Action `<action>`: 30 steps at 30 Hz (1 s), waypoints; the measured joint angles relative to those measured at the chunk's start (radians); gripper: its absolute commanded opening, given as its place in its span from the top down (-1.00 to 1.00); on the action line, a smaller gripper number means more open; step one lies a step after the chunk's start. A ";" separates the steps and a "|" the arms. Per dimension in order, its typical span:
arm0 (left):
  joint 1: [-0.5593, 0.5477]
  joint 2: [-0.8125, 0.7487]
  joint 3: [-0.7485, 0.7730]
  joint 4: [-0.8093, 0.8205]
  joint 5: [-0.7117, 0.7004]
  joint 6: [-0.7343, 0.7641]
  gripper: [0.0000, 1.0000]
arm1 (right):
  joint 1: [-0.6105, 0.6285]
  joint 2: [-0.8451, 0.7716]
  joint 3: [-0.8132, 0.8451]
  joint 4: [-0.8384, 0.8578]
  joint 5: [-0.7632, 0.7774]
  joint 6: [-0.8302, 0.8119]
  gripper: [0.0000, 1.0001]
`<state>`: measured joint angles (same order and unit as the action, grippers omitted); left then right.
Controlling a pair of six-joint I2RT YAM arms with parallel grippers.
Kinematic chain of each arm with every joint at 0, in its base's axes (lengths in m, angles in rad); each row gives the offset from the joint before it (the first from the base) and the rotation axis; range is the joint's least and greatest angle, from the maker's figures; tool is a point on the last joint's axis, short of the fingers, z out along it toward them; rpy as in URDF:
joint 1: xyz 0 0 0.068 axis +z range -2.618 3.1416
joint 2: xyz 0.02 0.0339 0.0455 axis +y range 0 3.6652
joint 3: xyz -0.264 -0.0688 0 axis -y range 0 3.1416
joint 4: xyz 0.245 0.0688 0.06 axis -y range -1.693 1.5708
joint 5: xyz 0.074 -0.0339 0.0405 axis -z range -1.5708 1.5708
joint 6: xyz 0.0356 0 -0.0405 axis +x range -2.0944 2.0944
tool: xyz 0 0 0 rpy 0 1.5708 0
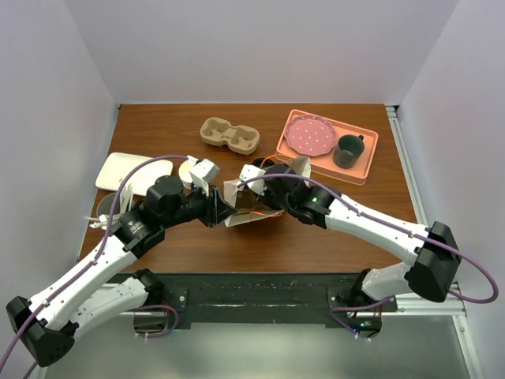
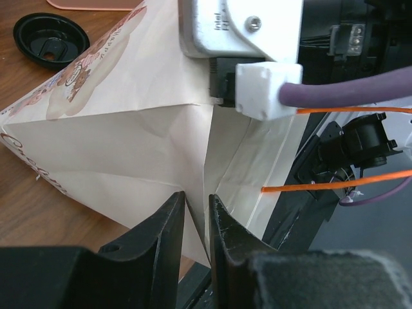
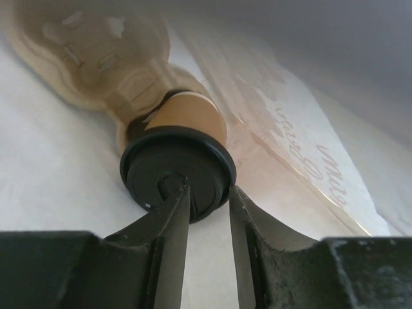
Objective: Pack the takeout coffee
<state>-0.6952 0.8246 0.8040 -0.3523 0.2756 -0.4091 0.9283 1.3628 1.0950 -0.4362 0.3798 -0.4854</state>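
Note:
The takeout coffee lies on its side inside a white paper bag, its tan side pointing away and its black lid facing my right wrist camera. My right gripper is inside the bag just in front of the lid. Its fingers stand a narrow gap apart with nothing between them. My left gripper is shut on a fold of the bag's edge. In the top view the bag sits mid-table between both arms, and the cup is hidden inside it.
A brown pulp carrier lies at the back. A pink tray at the back right holds a dotted pink plate and a dark mug. White utensils and a white tray are on the left. A loose black lid lies near the bag.

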 measured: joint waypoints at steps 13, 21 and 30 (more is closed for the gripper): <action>0.000 0.000 0.000 0.000 -0.002 0.000 0.38 | -0.026 0.086 0.000 0.098 0.044 0.032 -0.03; 0.000 0.031 0.010 -0.011 -0.031 0.003 -0.03 | -0.027 -0.003 -0.020 0.066 -0.017 0.029 -0.40; 0.000 0.105 0.070 -0.050 -0.070 0.008 -0.05 | -0.027 -0.172 -0.123 0.032 -0.113 0.002 -0.31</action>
<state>-0.6952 0.9295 0.8738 -0.4019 0.2054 -0.4007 0.9009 1.1908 0.9722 -0.4046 0.2672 -0.4839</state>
